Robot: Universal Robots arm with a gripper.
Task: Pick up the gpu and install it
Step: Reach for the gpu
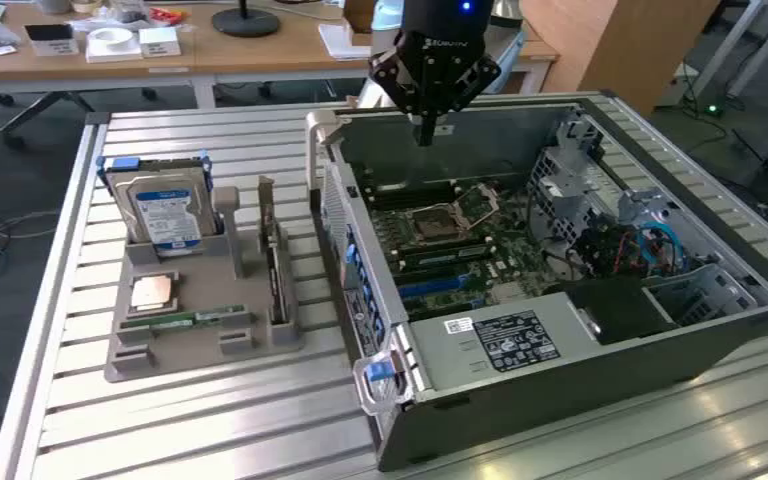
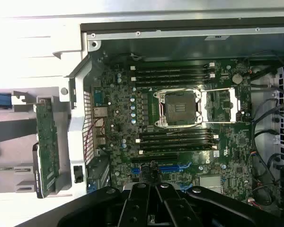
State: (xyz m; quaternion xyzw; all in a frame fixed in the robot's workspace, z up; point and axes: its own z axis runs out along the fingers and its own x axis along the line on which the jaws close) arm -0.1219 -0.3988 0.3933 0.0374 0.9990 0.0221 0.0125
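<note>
Below the gripper (image 1: 424,135): open computer case (image 1: 558,400), motherboard (image 1: 458,255) exposed | gripper clenched, empty | gpu (image 1: 275,265) well aside, upright in gray holder (image 1: 137,360)

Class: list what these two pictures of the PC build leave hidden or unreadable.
- Wrist view: the gripper covers the motherboard's lower slots.
- Exterior view: the gpu stands nearly edge-on in its holder, face hidden.
- Exterior view: the hard drive's label text is too small.

Bright, even room light; the table (image 2: 33,28) glares white, the case (image 2: 180,47) interior lies dimmer.
</note>
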